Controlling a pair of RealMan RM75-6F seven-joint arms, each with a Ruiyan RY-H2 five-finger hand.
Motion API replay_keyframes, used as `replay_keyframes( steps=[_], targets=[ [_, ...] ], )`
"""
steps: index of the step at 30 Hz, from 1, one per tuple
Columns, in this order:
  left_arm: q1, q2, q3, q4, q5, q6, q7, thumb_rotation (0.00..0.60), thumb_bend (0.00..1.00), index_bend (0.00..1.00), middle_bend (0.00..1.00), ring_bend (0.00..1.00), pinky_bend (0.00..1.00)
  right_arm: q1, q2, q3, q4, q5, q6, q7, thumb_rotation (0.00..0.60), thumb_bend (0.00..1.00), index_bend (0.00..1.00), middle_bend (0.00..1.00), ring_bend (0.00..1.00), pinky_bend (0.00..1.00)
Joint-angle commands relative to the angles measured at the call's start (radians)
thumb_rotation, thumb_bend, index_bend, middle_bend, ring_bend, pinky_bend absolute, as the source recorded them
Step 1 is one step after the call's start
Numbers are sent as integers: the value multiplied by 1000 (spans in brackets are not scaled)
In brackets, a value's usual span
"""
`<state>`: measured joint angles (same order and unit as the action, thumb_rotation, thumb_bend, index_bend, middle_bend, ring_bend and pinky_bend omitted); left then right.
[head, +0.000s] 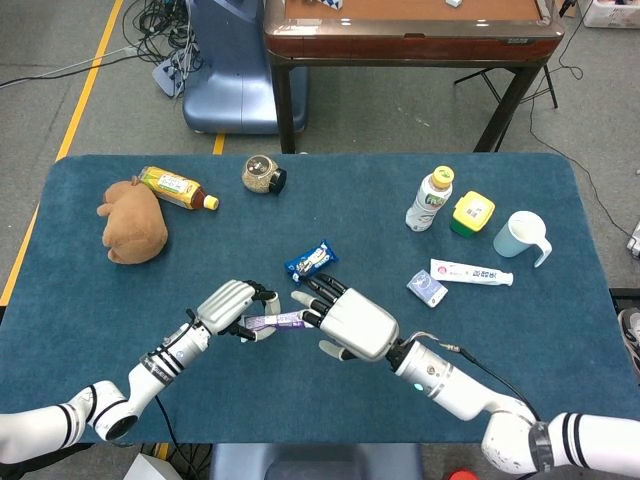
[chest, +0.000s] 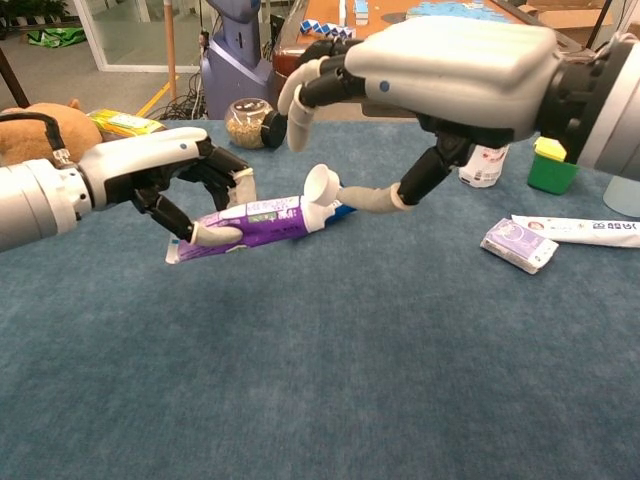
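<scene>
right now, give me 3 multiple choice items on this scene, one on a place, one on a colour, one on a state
1. Where does the plush toy lie?
A. at the table's left end
B. beside the mug
C. under the right hand

2. What colour is the tube that the left hand holds?
A. green
B. purple
C. orange

3. How is the right hand?
A. closed on the bottle
B. flat on the cloth
C. fingers spread, at the tube's white cap

Answers:
1 A, it lies at the left end next to a yellow-labelled bottle.
2 B, the tube's body is purple with a white cap.
3 C, the fingers are apart above the cap and grip nothing.
</scene>
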<state>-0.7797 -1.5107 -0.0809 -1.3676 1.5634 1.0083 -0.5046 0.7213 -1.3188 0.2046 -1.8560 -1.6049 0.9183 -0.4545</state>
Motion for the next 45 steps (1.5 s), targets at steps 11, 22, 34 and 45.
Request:
replay_keyframes(
  steps=[11,22,34,45],
  targets=[
    [4,16,8,-5,2,17,-31,600,401,597,642,440,348,14,-1,-31,18,72,-6,-41,537,403,327,180,49,123],
    [7,28,11,-9,-1,26,-57,600,401,600,645,441,353,7,-1,-57,47,116,11,-24,537,407,327,180,49,123],
    [14,36,11,-15,-3,41,-61,600,401,600,645,441,358,-4,-19,-78,54,80,73,57,536,407,327,180,49,123],
    [34,19,23,1,31,102,-23,600,401,598,645,446,376,-66,-4,-69,27,49,212,407,537,165,210,132,44,99]
  ],
)
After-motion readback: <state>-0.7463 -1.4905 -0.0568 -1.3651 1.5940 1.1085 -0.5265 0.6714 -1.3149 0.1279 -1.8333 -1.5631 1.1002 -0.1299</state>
